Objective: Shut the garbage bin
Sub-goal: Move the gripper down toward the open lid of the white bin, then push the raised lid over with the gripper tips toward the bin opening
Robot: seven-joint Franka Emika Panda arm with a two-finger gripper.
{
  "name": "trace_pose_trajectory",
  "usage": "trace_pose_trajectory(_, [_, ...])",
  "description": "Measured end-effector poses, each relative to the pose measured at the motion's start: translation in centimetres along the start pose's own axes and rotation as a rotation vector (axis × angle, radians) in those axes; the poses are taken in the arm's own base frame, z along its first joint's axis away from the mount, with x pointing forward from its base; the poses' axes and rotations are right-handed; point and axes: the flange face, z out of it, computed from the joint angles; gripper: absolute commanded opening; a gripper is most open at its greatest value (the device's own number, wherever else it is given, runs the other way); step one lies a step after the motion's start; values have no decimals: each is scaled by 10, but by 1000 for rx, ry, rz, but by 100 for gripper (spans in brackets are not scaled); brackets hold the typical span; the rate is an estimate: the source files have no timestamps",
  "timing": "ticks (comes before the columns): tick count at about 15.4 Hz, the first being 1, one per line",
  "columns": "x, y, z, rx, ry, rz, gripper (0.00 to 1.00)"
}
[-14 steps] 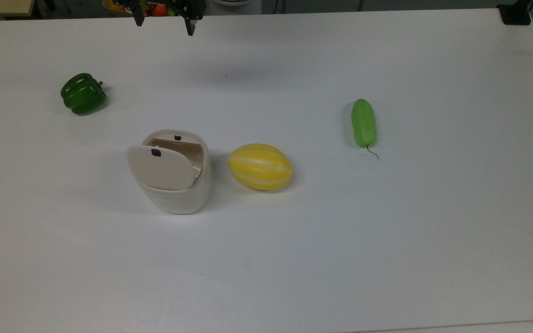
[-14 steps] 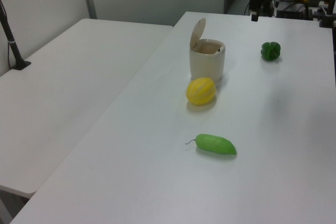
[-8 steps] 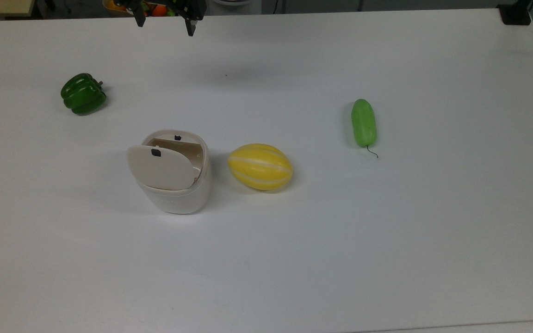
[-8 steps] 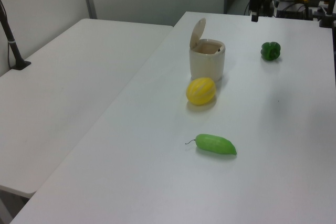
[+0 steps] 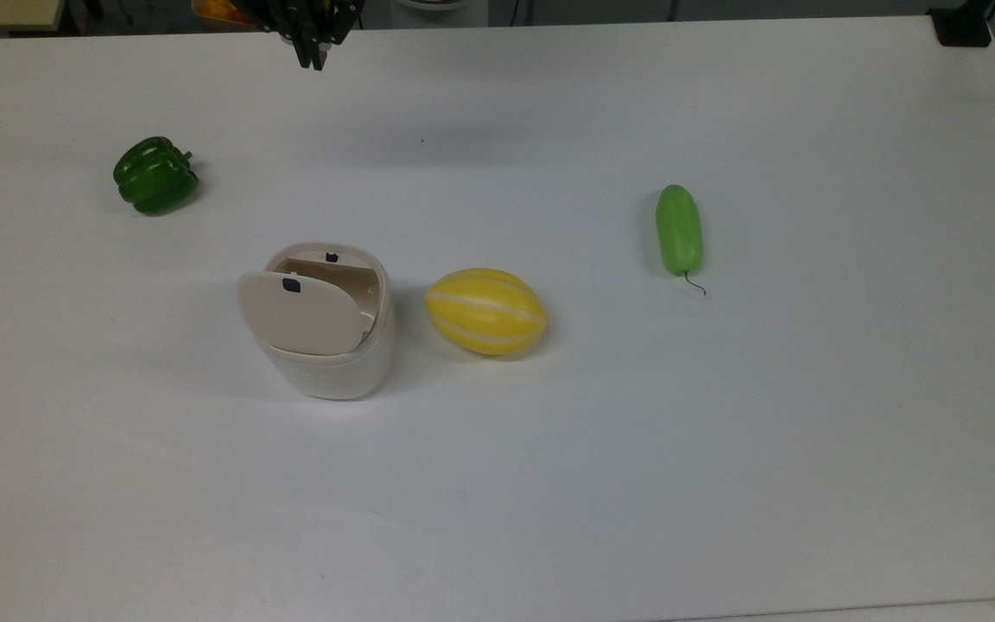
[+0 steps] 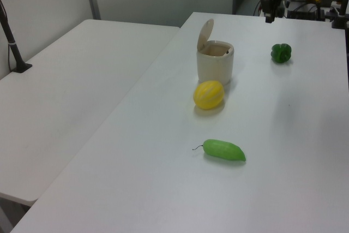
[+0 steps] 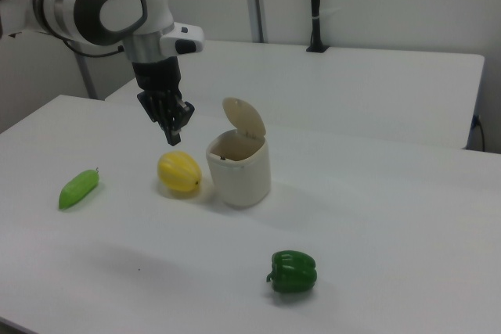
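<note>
Top view puts the gripper (image 5: pixel 313 62) at the far edge of the table (image 5: pixel 722 449), its two fingers drawn together to a narrow point with nothing between them; it hangs in the air, well apart from everything on the surface. Right view shows the same gripper (image 7: pixel 172 140) pointing down from the white arm (image 7: pixel 109 5), fingers pressed close and empty, above the melon (image 7: pixel 179 173) in the picture but on the near side of it. Left view places it (image 6: pixel 269 20) high at the back, beyond the bin (image 6: pixel 215 61) and to the left view's left of the pepper (image 6: pixel 281 53). The bin (image 5: pixel 329 345) stands upright near the middle of the table, cream-white, with its beige lid (image 5: pixel 299 309) raised on its hinge and the mouth open; a small black button sits on the lid. In the right view the lid (image 7: pixel 243 119) stands nearly upright over the bin (image 7: pixel 240 168). The yellow melon (image 5: pixel 485 310) lies just beside the bin on the top view's right, not touching it. The green pepper (image 5: pixel 155 174) lies apart on the top view's left, and the cucumber (image 5: pixel 679 228) lies well apart on the top view's right.
</note>
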Motion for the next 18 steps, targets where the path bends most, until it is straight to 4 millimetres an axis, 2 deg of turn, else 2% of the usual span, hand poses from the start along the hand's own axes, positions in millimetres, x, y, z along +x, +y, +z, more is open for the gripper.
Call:
trace_pose_trajectory(3, [6,-5,-10,23,31,-17,0])
trace_pose_trajectory(5, [21,-10,-23,43,83,-15,0])
trace_pose_trajectory(7, [43,-12,-32,67,147,-4,0])
trace_pose_trajectory(12, [108,-22,-37,84,364,72,0])
trace_pose_trajectory(15, [135,-34,-30,99,473,101,0])
trace_pose_trajectory(18, [153,-40,-5,98,494,106,0])
